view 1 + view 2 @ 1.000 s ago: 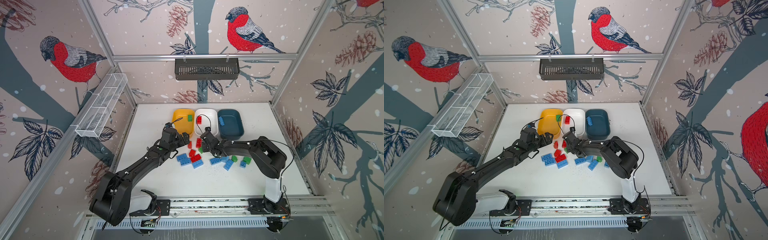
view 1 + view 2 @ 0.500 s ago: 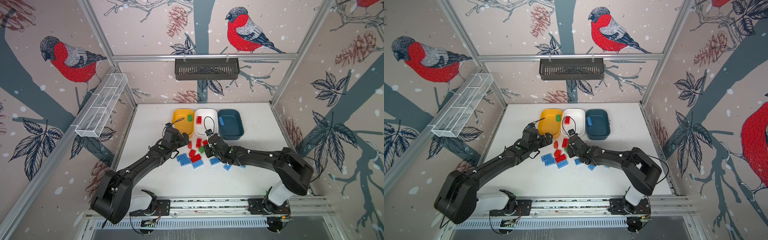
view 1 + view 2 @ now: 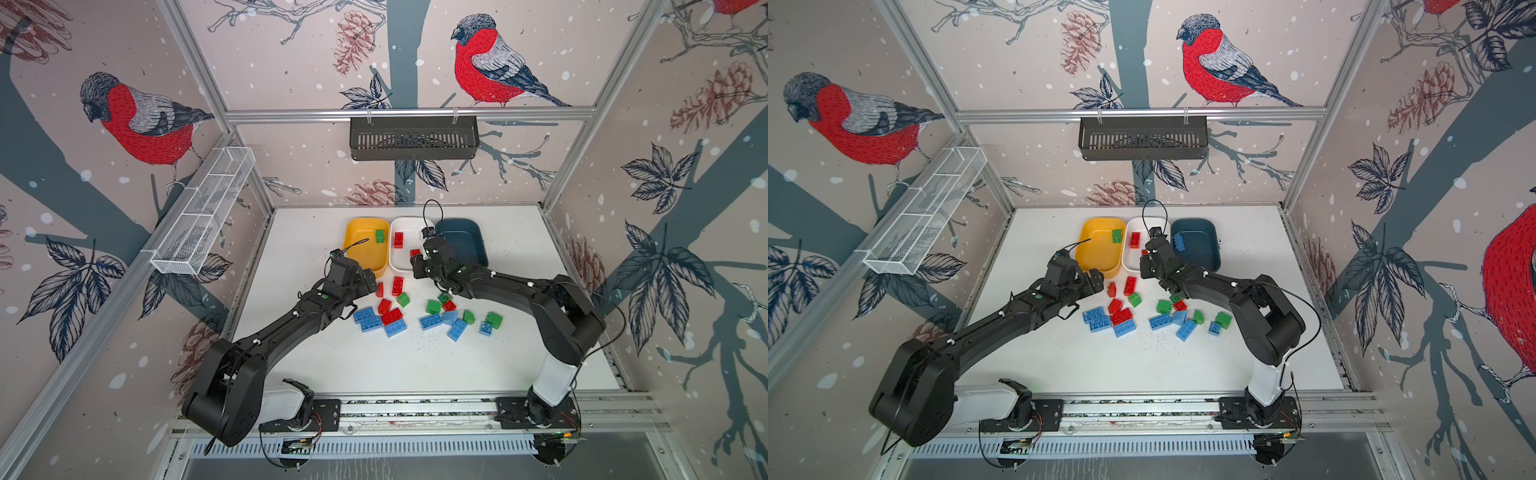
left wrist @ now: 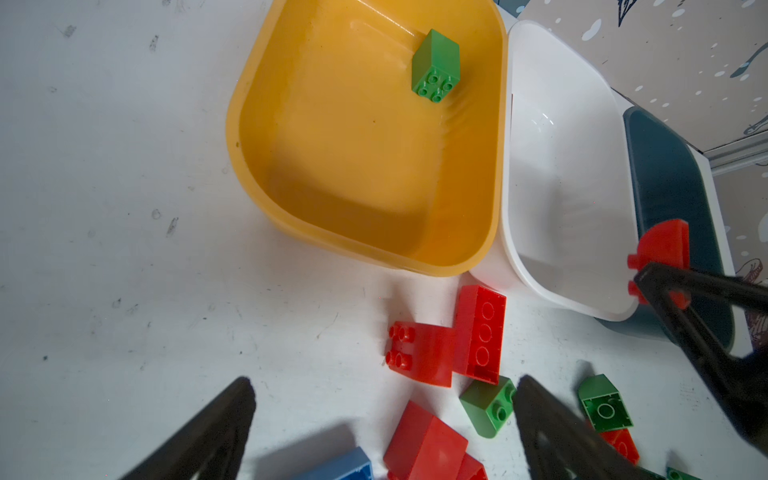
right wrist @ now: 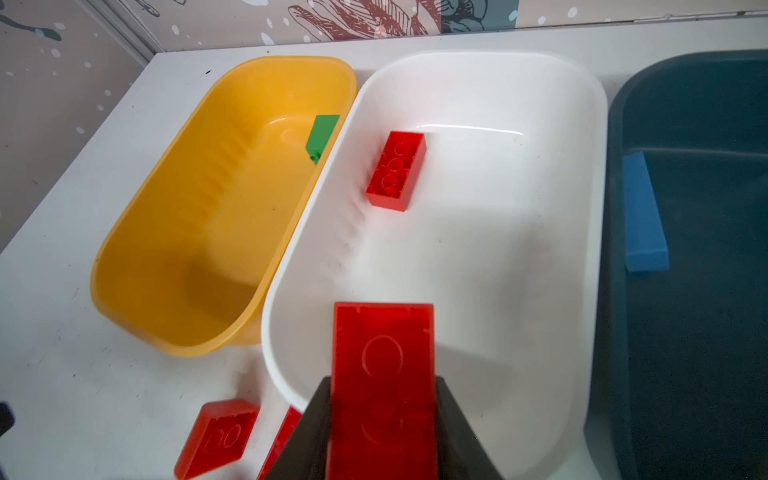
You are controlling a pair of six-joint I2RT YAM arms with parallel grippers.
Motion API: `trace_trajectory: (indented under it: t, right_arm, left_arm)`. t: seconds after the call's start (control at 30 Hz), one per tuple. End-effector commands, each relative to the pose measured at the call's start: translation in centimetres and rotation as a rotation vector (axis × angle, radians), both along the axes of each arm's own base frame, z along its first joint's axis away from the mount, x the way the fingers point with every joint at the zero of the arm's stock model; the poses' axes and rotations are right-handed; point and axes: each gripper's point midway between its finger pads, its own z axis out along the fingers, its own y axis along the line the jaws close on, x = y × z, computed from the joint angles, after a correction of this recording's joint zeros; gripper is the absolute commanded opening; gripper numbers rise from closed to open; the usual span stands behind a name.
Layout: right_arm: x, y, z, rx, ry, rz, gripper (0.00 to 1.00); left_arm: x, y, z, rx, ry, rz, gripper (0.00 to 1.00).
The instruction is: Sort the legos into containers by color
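right pincer (image 5: 382, 399) grips red lego (image 5: 382, 345) above white tub (image 5: 498, 249); left pincer (image 4: 385, 379) agape

Side by side at the back of the surface (image 3: 415, 365) stand the left tub (image 3: 361, 249), middle tub (image 3: 401, 264) and right tub (image 3: 467, 243), each with one brick (image 3: 380, 235) inside. Loose bricks (image 3: 390, 316) lie in front of them. The right claw (image 5: 382, 419) holds another brick (image 5: 382, 345) above the middle tub's near end.

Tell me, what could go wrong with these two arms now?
The right jaws pinch a red brick by one end, inside the near rim of the white tub; released now, it may clip that rim and fall outside.
The open left jaws hover over a loose red brick beside a green brick; they might grab both.
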Motion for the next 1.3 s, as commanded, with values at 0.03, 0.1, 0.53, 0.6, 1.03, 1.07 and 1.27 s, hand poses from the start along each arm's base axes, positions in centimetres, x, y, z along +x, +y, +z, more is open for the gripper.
trace_trajectory:
  t: [0.03,0.1,0.53,0.6,1.03,1.07,1.27]
  right_arm:
    - [2.2,0.1,-1.7,-0.022,0.067,0.003,0.31]
    - [3.7,0.2,-2.4,-0.036,0.080,-0.004,0.31]
    - [8.1,2.3,-1.7,-0.019,0.092,0.032,0.56]
    - [7.3,2.1,-0.7,-0.002,0.080,0.041,0.62]
    - [-4.3,-2.3,0.8,0.018,0.100,0.079,0.74]
    - [-5.5,-2.8,0.4,0.020,0.120,0.077,0.74]
    - [-12.7,-4.2,-3.8,-0.118,0.257,0.133,0.79]
  left_arm:
    - [-0.1,0.3,-0.5,0.020,0.012,0.009,0.97]
    - [-0.1,0.1,-0.6,0.016,0.016,-0.002,0.97]
    - [-0.2,-1.2,-0.3,0.045,-0.012,-0.065,0.97]
    - [-0.3,-1.6,-0.1,0.061,-0.022,-0.075,0.97]
    - [-0.4,-1.2,-1.4,0.070,0.035,0.003,0.97]
    - [-0.3,-1.2,-1.4,0.069,0.033,0.007,0.97]
    - [0.4,-1.2,-1.1,0.082,0.023,0.019,0.97]
